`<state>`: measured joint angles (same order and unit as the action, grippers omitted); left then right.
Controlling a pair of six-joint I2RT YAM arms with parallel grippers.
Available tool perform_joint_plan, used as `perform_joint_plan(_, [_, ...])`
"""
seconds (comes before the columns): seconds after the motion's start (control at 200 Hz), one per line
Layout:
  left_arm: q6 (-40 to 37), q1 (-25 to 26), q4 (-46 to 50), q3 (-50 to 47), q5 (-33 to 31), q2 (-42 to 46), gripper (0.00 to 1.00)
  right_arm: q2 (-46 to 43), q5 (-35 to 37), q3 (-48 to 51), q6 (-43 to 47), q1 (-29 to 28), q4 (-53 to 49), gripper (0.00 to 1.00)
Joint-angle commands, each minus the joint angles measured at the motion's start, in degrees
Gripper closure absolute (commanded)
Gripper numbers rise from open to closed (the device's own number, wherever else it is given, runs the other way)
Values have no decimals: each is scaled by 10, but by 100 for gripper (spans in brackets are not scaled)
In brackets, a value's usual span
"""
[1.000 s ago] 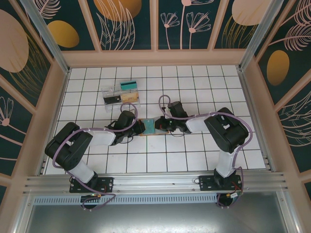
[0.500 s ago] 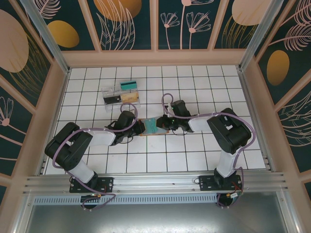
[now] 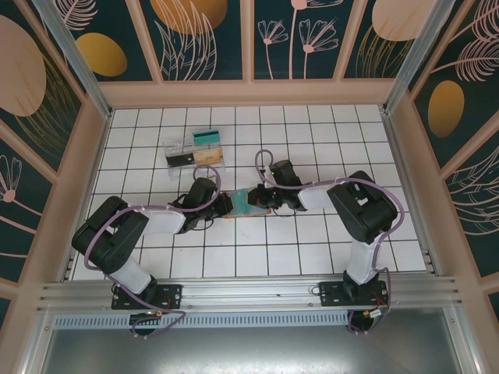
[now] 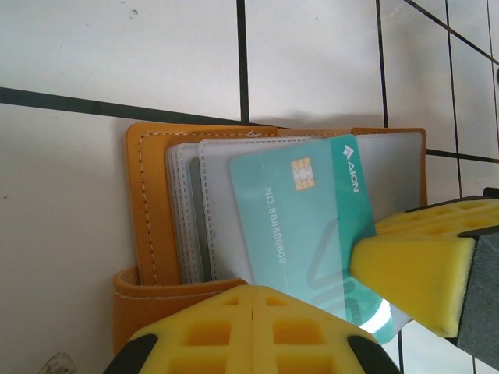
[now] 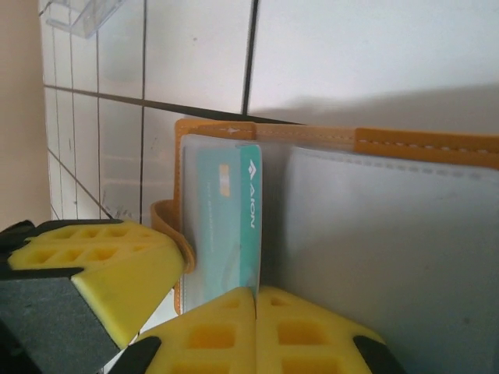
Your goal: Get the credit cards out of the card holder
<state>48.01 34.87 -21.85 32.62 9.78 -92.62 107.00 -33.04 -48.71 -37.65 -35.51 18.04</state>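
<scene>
The orange-brown card holder (image 3: 251, 213) lies open on the tiles between both grippers. Its grey plastic sleeves (image 4: 187, 210) show inside the stitched orange cover (image 4: 148, 202). A teal credit card (image 4: 304, 218) with a gold chip sticks out of a sleeve at a slant. My right gripper (image 5: 256, 300) is shut on the edge of that card (image 5: 230, 226). One of its yellow fingers (image 4: 413, 265) covers the card's corner. My left gripper (image 4: 253, 294) is shut on the holder's near edge, where an orange flap (image 5: 168, 234) curls up. In the top view the left gripper (image 3: 228, 205) and right gripper (image 3: 261, 200) face each other.
A clear plastic tray (image 3: 195, 152) with teal, black and tan pieces sits two tiles behind the holder; its corner (image 5: 82, 12) shows in the right wrist view. Wooden walls ring the white tiled floor (image 3: 312, 132), and a metal rail (image 3: 249, 292) runs along the near edge.
The right gripper drew slightly to the right, then came back left onto the card. The left arm and the holder stayed put.
</scene>
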Motion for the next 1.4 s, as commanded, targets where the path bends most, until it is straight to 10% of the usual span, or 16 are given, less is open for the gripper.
perform_joint_plan(0.0, [-8, -2, 22, -9, -9, 1, 95, -3, 14, 6, 3, 5, -4, 100])
perform_joint_plan(0.571, [-12, -2, 32, -5, -10, 12, 95, -120, -18, 150, -19, 111, 74, 100])
perform_joint_plan(0.891, [42, -2, -58, -10, 32, 99, 40, -238, -23, 163, -5, 112, 99, 100])
perform_joint_plan(1.396, [142, -1, -304, -48, 145, 108, 58, -248, -154, 220, -132, 91, 367, 100])
